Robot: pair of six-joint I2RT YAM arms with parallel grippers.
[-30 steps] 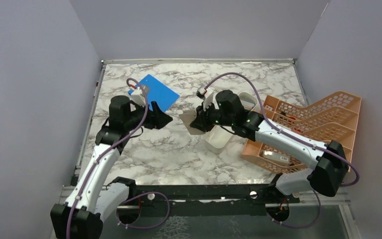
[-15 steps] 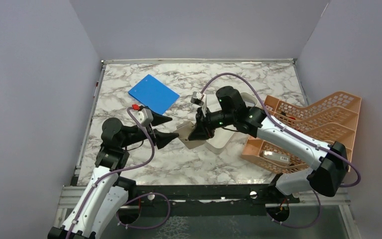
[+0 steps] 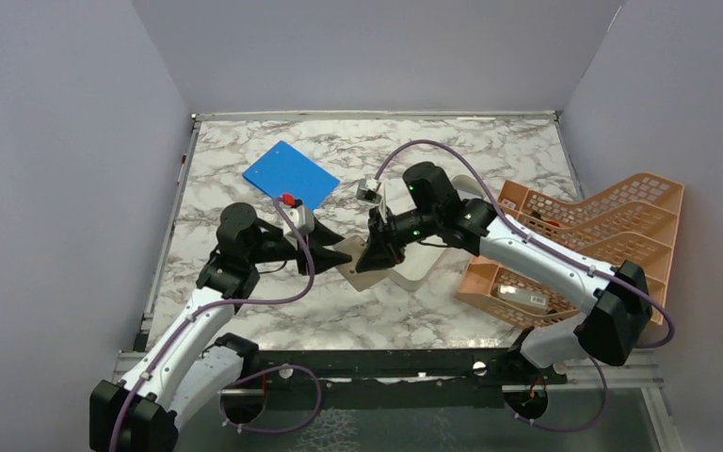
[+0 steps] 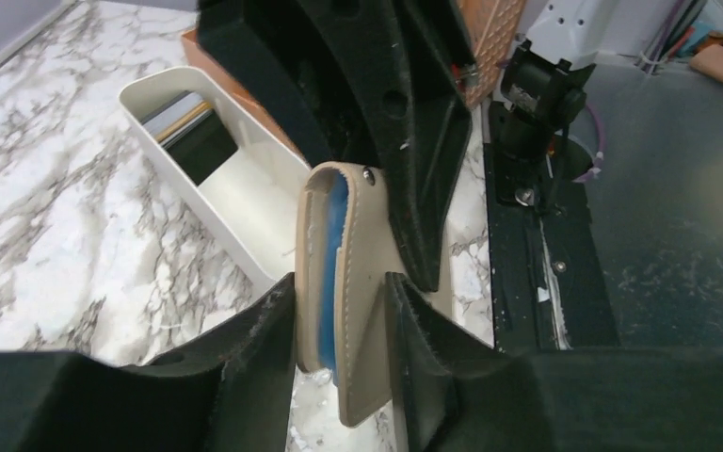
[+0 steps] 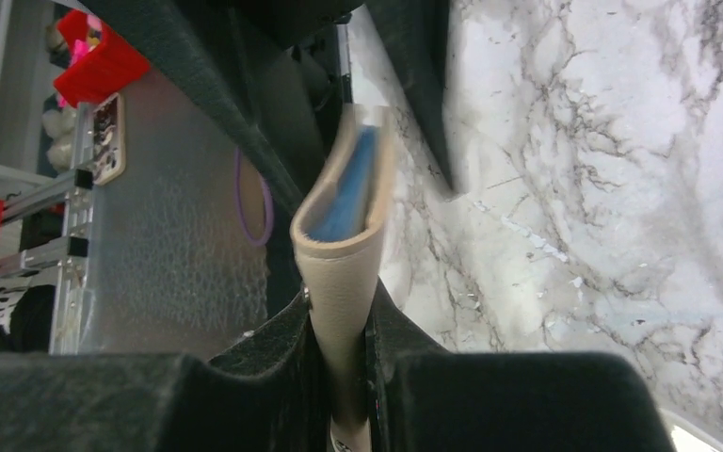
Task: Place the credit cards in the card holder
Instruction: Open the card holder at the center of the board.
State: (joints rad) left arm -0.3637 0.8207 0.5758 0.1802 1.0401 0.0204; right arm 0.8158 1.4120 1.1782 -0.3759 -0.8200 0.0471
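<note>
The tan card holder [image 3: 361,273] is held on edge above the table, between both grippers. A light blue card [image 4: 331,273] sits between its flaps and also shows in the right wrist view [image 5: 350,184]. My right gripper [image 3: 377,252] is shut on the card holder's folded spine [image 5: 341,264]. My left gripper [image 3: 343,256] has come in from the left. Its fingers are closing on the two outer flaps [image 4: 362,282] at the open end. More cards, black and grey [image 4: 188,132], lie at the far end of the long white tray [image 4: 245,202].
The white tray [image 3: 425,266] lies just right of the card holder. The orange lattice rack [image 3: 584,235] stands at the right. The bright blue board [image 3: 290,175] lies flat at the back left. Purple cables loop over both arms.
My left arm swung right from beside the blue board to the card holder and is closing around it. My right gripper carried the card holder slightly forward.
</note>
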